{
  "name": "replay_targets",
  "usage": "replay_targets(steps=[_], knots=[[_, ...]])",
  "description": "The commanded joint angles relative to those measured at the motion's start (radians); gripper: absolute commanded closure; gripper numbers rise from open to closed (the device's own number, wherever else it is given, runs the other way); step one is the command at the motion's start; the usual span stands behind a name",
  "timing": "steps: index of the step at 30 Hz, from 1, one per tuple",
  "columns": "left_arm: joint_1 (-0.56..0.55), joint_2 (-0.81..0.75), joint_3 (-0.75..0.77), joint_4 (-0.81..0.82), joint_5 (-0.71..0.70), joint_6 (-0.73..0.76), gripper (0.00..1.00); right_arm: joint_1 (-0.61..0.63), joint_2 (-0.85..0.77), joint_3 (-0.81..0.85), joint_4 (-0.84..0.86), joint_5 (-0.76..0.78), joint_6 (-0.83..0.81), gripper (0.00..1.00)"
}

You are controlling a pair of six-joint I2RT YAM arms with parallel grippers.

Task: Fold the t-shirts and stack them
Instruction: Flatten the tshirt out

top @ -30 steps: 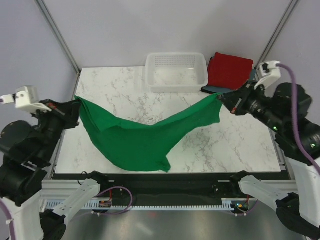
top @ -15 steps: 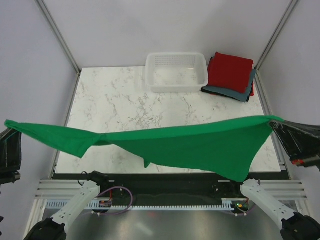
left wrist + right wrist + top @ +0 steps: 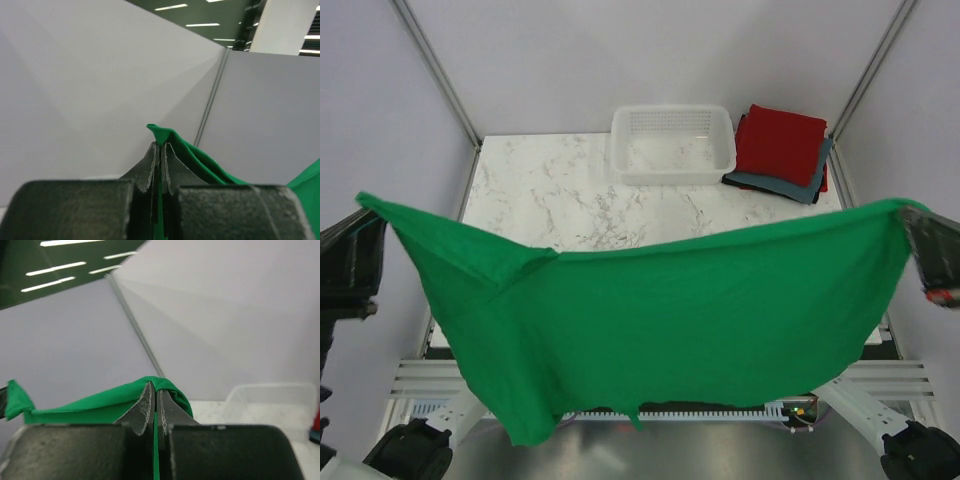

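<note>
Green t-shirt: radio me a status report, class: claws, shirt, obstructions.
Left claw shut on green t-shirt corner; right claw shut on opposite corner. Shirt stretched airborne between them. White mesh basket and folded shirts far back, not in the way.

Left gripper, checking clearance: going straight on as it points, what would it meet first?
Probably the grey wall; only the green shirt pinched in the left gripper lies before it. Distance unclear.
</note>
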Motion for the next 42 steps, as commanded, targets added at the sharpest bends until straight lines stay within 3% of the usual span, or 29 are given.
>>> replay_targets(steps=[1,4,8,12,13,14,15,16,17,20,25,30,37,42], knots=[[-0.001,0.118,-0.098,0.012,-0.099,0.011,0.98,0.002,0.181,-0.171,-0.192,0.271,0.052,1.0],[-0.001,0.202,-0.242,-0.018,-0.287,0.014,0.98,0.002,0.284,-0.375,-0.182,0.404,0.066,1.0],[0.011,0.329,-0.522,0.021,-0.345,0.049,0.98,-0.02,0.436,-0.603,-0.058,0.481,0.072,1.0],[0.169,0.524,-0.716,0.145,-0.203,0.059,0.98,-0.138,0.588,-0.736,0.111,0.417,0.042,1.0],[0.205,0.561,-0.737,0.161,-0.166,0.048,0.98,-0.175,0.654,-0.738,0.134,0.42,0.031,0.96],[0.243,0.608,-0.759,0.173,-0.13,0.06,0.9,-0.192,0.685,-0.732,0.145,0.404,0.02,0.8],[0.251,0.679,-0.761,0.185,-0.122,0.075,0.75,-0.208,0.714,-0.72,0.147,0.391,-0.004,0.3],[0.255,0.719,-0.761,0.193,-0.122,0.097,0.58,-0.223,0.754,-0.698,0.144,0.38,-0.015,0.1],[0.272,0.748,-0.748,0.192,-0.104,0.103,0.42,-0.225,0.765,-0.694,0.145,0.377,-0.026,0.02],[0.301,0.807,-0.741,0.175,-0.05,0.088,0.24,-0.226,0.749,-0.715,0.159,0.357,-0.046,0.02],[0.302,0.695,-0.823,0.167,-0.026,0.019,0.22,-0.223,0.628,-0.843,0.199,0.243,-0.046,0.02],[0.3,0.558,-1.012,0.183,0.042,-0.05,0.25,-0.208,0.551,-0.988,0.265,-0.032,-0.04,0.02],[0.269,0.573,-1.256,0.276,0.094,-0.184,0.31,-0.192,0.758,-1.027,0.3,-0.192,-0.049,0.02],[0.237,0.681,-1.293,0.321,0.065,-0.245,0.32,-0.189,0.98,-0.981,0.314,-0.191,-0.075,0.02]])
